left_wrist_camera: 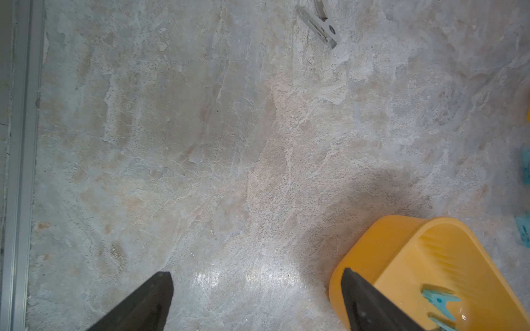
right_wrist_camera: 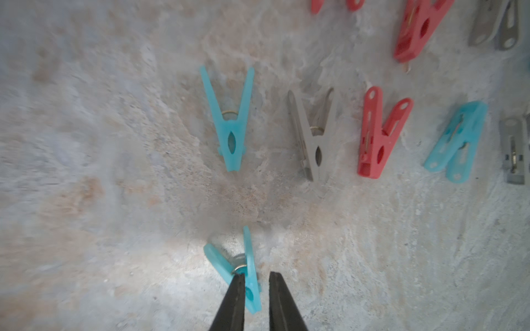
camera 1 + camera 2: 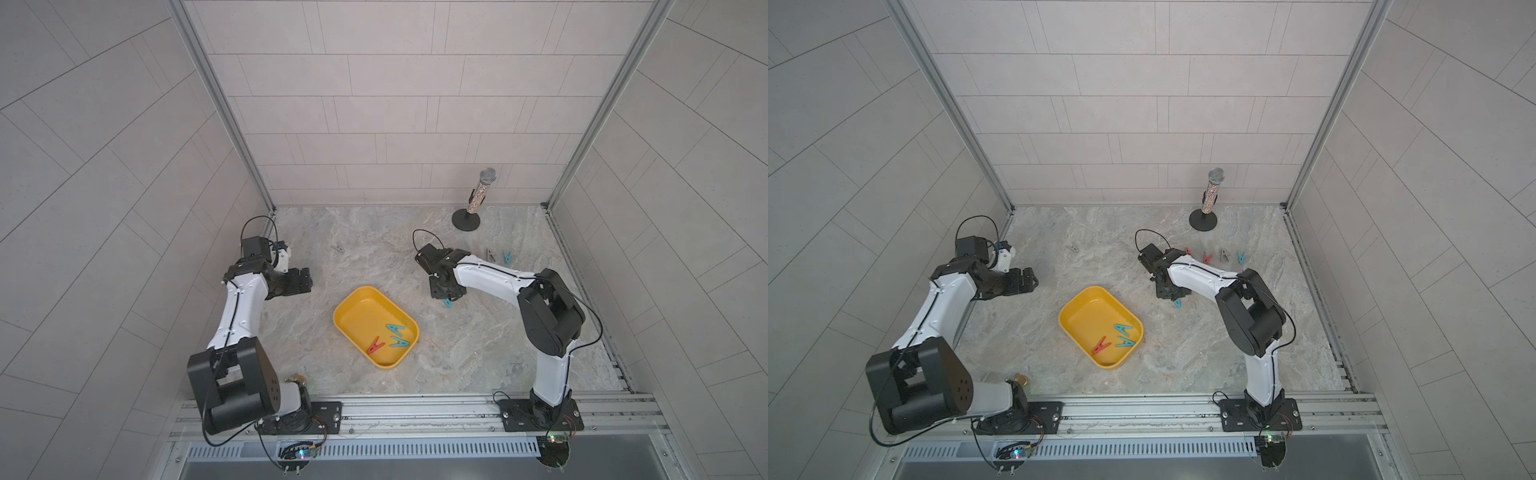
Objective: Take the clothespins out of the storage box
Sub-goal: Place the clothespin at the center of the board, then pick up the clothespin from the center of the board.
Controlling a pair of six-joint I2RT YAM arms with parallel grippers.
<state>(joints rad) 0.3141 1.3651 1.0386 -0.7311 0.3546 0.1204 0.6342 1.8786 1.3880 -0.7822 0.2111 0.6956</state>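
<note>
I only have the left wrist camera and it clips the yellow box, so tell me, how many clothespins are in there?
Observer: Three in the storage box: two teal clothespins and a red clothespin.
Operator: What's happening on the right side?
Observer: The right gripper is over the table, outside the box, jaws slightly apart, with a teal peg resting against one finger.
Operator: Where are the ones already out?
Observer: A group of loose clothespins lies on the table between the right gripper and the microphone.
</note>
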